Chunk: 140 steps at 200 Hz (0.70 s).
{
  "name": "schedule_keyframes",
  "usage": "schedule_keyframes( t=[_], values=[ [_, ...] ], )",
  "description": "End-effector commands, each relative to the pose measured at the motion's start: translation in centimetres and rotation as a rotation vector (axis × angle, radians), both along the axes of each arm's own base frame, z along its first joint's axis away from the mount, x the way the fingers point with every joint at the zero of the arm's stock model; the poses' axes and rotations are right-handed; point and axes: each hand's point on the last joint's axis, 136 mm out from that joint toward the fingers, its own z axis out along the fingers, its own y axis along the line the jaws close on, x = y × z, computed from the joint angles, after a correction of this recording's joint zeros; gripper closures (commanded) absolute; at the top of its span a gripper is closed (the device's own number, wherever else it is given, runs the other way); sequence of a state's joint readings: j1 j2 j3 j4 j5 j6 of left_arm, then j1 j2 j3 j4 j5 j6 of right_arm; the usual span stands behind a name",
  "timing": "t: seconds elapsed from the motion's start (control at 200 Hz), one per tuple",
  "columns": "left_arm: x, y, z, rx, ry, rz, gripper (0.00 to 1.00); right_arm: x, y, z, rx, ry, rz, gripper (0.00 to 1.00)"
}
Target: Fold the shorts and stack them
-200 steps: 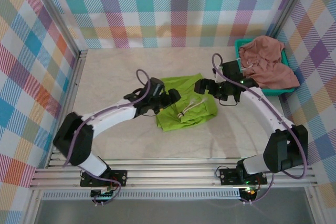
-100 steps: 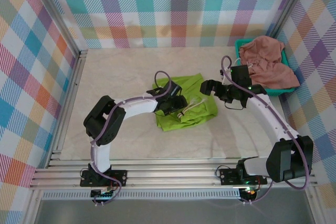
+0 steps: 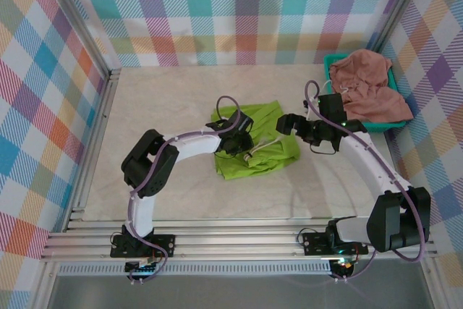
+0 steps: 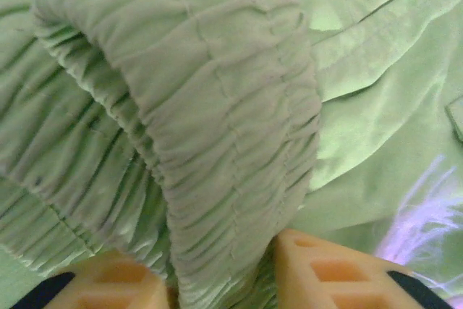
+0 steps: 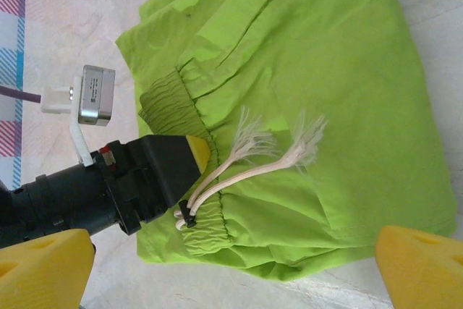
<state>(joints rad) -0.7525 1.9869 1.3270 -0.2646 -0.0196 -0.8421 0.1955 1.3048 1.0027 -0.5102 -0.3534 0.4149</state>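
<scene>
**Item.** The lime green shorts (image 3: 278, 151) lie in a loose, rumpled bundle at the middle of the table (image 3: 166, 99), a little toward its right edge. They are creased, and the outline is uneven rather than square. The white drawstrings (image 5: 253, 157) trail out of the waistband across the top layer. The pink shorts (image 3: 365, 81) are heaped over the teal basket (image 3: 330, 58) in the far right corner, well apart from the green pair and not laid out.

**Left gripper** (image 3: 244, 144). It sits at the near left part of the green bundle. The claw is narrow, with a raised fold of the gathered waistband (image 4: 231, 106) filling the gap between the fingers (image 4: 325, 273). I judge this to be a pinch on the cloth.

**Right gripper** (image 3: 284, 125). It hangs over the far right part of the green shorts with the claw wide and nothing in it.

**Step in hand.** In my judgement this is the fold of the first pair, at the point of taking hold of the waistband. No stacking has begun.

**Next move calls for.**
- A firm hold through all layers of the elastic.
- A lift low enough that the cloth drapes and does not drag.
- The right claw taking an opposite edge, or pinning it, so the bundle does not slide.

**Risk.** The drawstrings may snag.
</scene>
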Motion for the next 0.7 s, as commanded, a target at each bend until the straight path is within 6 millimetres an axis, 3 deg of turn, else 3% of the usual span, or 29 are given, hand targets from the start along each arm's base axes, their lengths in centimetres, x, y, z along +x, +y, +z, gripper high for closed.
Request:
schedule_keyframes(
  t=[0.0,0.105,0.22,0.695],
  values=[
    [0.1,-0.1,0.6,0.026,-0.014,-0.006,0.76,-0.2,0.1,0.4,0.026,-0.02,0.009,0.0],
    [0.4,-0.5,2.4,0.014,-0.031,-0.026,0.9,-0.2,0.0,0.2,0.022,-0.019,0.005,0.0],
    [0.6,-1.0,4.8,0.003,-0.052,-0.056,0.99,-0.3,-0.1,0.0,0.019,-0.016,0.004,0.01],
    [0.4,-0.6,14.8,-0.01,-0.138,-0.153,1.0,-0.3,-1.1,1.2,0.007,-0.052,-0.023,0.0]
  ],
)
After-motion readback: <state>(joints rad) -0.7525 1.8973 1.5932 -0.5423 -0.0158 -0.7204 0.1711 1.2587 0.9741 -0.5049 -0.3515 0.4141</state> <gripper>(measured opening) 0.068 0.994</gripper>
